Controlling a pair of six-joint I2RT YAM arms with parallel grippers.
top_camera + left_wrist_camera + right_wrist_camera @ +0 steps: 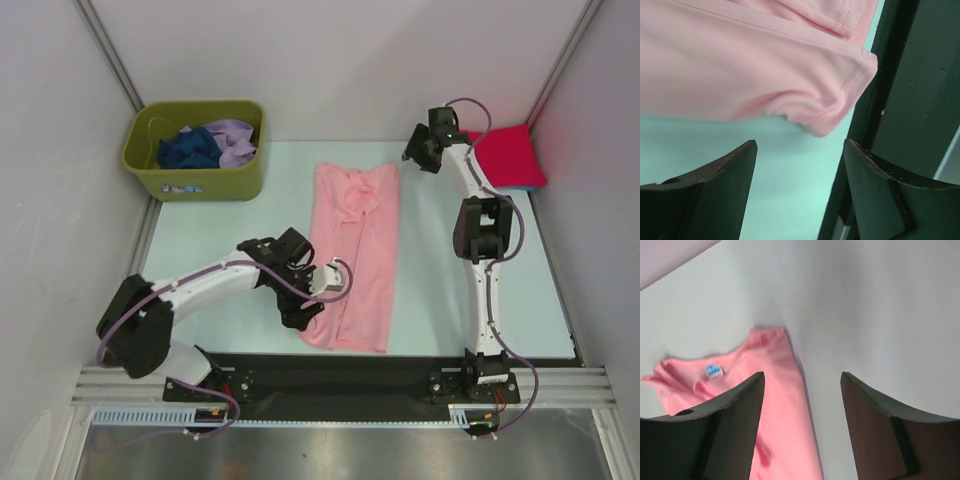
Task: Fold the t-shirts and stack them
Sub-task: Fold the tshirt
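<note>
1. Top external view: the pink shirt (358, 250) lies folded lengthwise on the table (200, 250). The red shirt (508, 155) sits at the far right corner. The navy shirt (190, 150) and lavender shirt (236, 140) lie in the green bin (200, 180).
2. The left gripper (305, 312) is at the pink shirt's near left corner, fingers spread, holding nothing.
3. The right gripper (415, 152), near its far right corner, gapes empty too.

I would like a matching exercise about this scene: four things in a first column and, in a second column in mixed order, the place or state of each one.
Column one
1. pink t-shirt
2. red t-shirt
3. navy t-shirt
4. left gripper

Column two
A. inside the olive-green bin
B. open, beside a hem corner
C. far right corner of the table
D. laid lengthwise in the middle

Pairs: 1-D, 2-C, 3-A, 4-B
</note>
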